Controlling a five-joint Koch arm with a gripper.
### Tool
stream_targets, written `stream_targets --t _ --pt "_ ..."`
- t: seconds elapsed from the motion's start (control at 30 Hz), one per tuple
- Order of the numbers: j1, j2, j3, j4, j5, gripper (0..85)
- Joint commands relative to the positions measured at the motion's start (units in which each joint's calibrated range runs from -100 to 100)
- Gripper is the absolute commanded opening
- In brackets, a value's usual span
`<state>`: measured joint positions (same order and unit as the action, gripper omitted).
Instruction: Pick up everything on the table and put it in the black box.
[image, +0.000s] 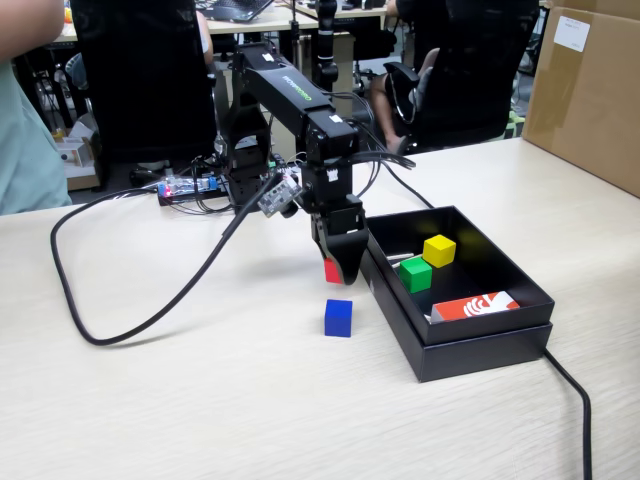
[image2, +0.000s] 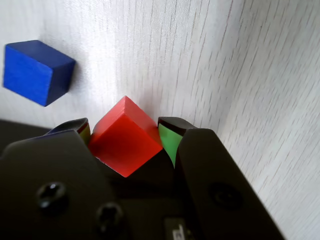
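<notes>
Gripper (image: 338, 268) of the black arm hangs point-down just off the near-left wall of the black box (image: 480, 350), and from the wrist view its two dark jaws are plainly closed on the red cube (image2: 126, 142), one jaw pressing each side, with the cube turned corner-up between them. In the fixed view only a sliver of that red cube (image: 330, 270) shows at the left edge of the gripper, raised a little above the table (image: 200, 400). The blue cube (image: 338, 317) sits alone on the light wood-grain top, just in front of and below the gripper, not touching it or the box; the wrist view has it (image2: 36, 71) up in the left corner, apart from the jaws. Inside the box the yellow cube (image: 439, 250) and the green cube (image: 416, 274) rest near each other toward the left side, the yellow one farther back. An orange-and-white card (image: 475, 306) lies at the near end of the box floor. A thick black cable (image: 130, 325) loops across the table from the arm's base, and a big brown carton (image: 590, 95) stands at the far right.
</notes>
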<state>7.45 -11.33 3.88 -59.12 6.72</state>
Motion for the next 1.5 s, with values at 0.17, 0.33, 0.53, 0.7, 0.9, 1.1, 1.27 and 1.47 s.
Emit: stream_targets --t 0.17,0.33,0.53,0.7,0.9,1.1,1.27,1.47 --pt "4.05 -11.68 23.77 -2.78 -0.39 9.2" --pt "6.4 0.25 32.02 -2.78 -0.15 9.7" --pt "7.86 15.4 35.74 -3.3 0.98 11.3" --pt "8.3 19.53 35.11 -4.94 1.22 17.7" --pt "8.4 21.48 34.74 -7.02 1.37 27.7" --pt "7.96 19.07 34.02 -7.45 1.22 45.7" --pt "6.11 9.09 34.65 -7.45 1.07 45.7" --pt "1.32 0.94 33.47 -7.45 -0.2 45.6"
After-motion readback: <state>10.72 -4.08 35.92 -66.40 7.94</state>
